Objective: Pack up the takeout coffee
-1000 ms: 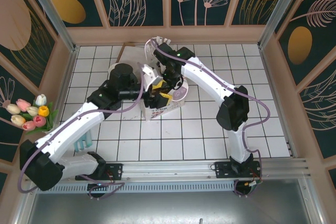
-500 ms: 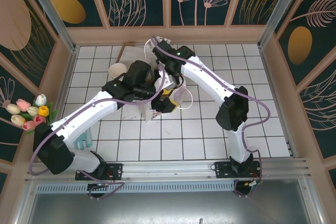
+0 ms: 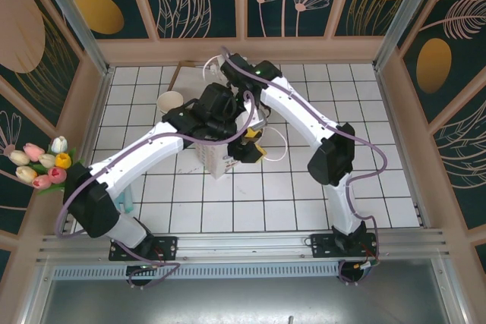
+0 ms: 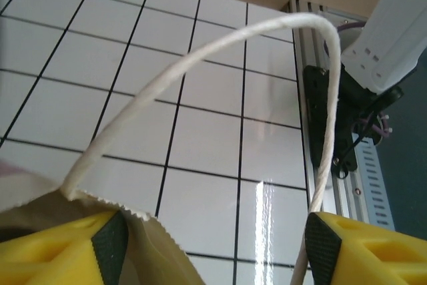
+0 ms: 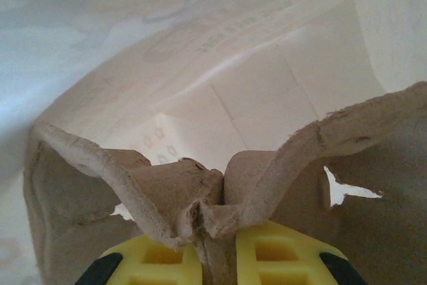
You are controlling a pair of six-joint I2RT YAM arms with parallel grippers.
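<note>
The takeout coffee is out of view. A white paper bag [image 3: 215, 158] stands mid-table. In the left wrist view my left gripper [image 4: 217, 248] is open at the bag's mouth: the bag's serrated edge [image 4: 157, 241] lies against the left pad [image 4: 110, 245], and the white rope handle [image 4: 200, 51] arcs over to the right pad [image 4: 323, 248]. From above, the left gripper [image 3: 253, 149] sits at the bag's right side, and the handle [image 3: 281, 142] loops out to the right. My right gripper [image 5: 220, 251] is inside the bag, shut on a ridge of a brown pulp cup carrier [image 5: 267, 185].
A cream paper cup [image 3: 170, 102] stands at the back left. Tulips [image 3: 42, 165] lie at the left wall, and a pale-green straw holder [image 3: 125, 202] is near the left arm's base. Wooden walls enclose the tiled table [image 3: 380, 180]. The right arm's base [image 4: 347, 118] stands to the right of the left gripper.
The left arm has moved a little right and down at the bag's mouth. The bag still stands upright and its handle now loops out to the right. The right gripper stays shut.
</note>
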